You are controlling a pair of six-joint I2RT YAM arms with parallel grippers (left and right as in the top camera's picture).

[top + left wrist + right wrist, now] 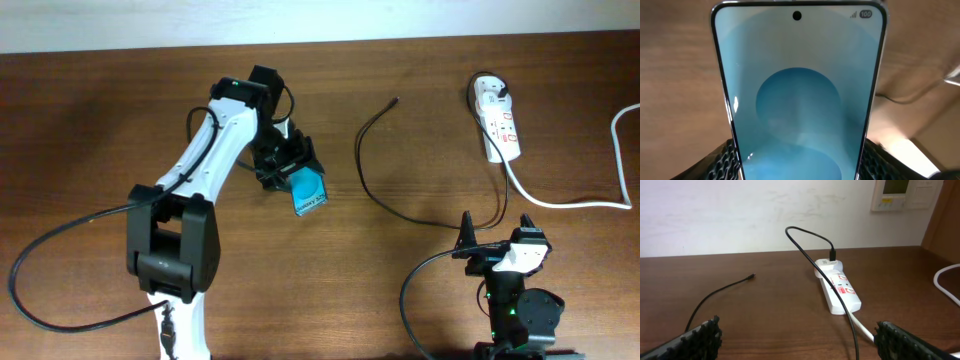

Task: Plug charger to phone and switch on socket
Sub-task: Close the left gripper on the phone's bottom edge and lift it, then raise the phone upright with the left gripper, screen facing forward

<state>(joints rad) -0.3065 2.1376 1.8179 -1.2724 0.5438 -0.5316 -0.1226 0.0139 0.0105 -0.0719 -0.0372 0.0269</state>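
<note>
My left gripper is shut on the phone, whose cyan-blue screen faces up at the table's middle left. In the left wrist view the phone fills the frame, and my black fingers press against both of its long edges. The charger is a thin black cable lying loose in the middle. Its connector tip rests free on the wood, and its plug sits in the far end of the white socket. My right gripper is open and empty, in front of the socket.
A thick white cord runs from the socket off the right edge. The same white cord passes close to my right gripper's right-hand finger. A pale wall and a wall panel stand behind the table.
</note>
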